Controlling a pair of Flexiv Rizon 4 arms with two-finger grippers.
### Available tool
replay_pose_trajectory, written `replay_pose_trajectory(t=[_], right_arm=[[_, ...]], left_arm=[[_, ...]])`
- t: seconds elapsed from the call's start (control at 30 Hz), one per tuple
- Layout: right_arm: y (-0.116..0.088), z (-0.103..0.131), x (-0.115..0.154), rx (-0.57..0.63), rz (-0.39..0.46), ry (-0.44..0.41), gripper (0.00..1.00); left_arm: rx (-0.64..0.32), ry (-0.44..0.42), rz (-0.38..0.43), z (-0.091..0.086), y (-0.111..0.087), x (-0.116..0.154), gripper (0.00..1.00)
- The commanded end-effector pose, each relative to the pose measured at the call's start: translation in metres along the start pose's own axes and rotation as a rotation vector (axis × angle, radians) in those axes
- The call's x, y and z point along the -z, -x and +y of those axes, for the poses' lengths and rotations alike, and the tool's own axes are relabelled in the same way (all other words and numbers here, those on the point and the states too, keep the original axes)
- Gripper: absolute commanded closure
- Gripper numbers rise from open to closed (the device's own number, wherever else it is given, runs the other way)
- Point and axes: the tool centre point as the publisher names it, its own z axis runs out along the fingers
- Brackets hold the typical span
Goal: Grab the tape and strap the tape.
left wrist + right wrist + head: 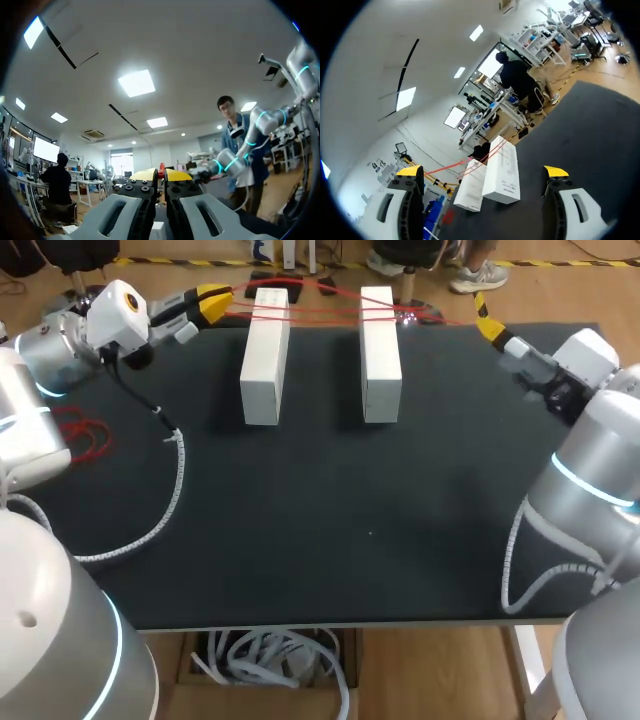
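Red tape (325, 310) gripped in the closed left end effector (215, 302), so likely halfway through strapping; next, probably bring the wide-open, empty right end effector (482, 171) in to catch it. Stretched side to side over the tops of two white boxes (265, 355) at the far edge of the counter (330, 520), long way pointing from one end effector toward the other.

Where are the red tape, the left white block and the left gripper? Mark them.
red tape (325, 313), head view, taut middle span
left white block (265, 360), head view, top face
left gripper (218, 302), head view, yellow tips
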Motion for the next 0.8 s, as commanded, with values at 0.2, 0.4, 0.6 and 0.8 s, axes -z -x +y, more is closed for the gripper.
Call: replay_pose_trajectory(t=[0.2,0.4,0.6,0.8], right_arm=[[-0.018,-0.013,-0.001,-0.642,0.271,0.336,0.0],[-0.033,-0.03,-0.006,-0.686,0.279,0.342,0.0],[-0.045,-0.042,-0.005,-0.731,0.27,0.398,0.0],[-0.049,-0.045,-0.005,-0.746,0.262,0.412,0.0]], left_arm=[[-0.001,-0.002,-0.001,0.001,0.0,0.0,1.0],[-0.001,-0.002,-0.001,0.001,0.0,0.0,1.0],[-0.001,-0.002,-0.001,0.001,0.0,0.0,1.0],[-0.001,-0.002,-0.001,0.001,0.0,0.0,1.0]])
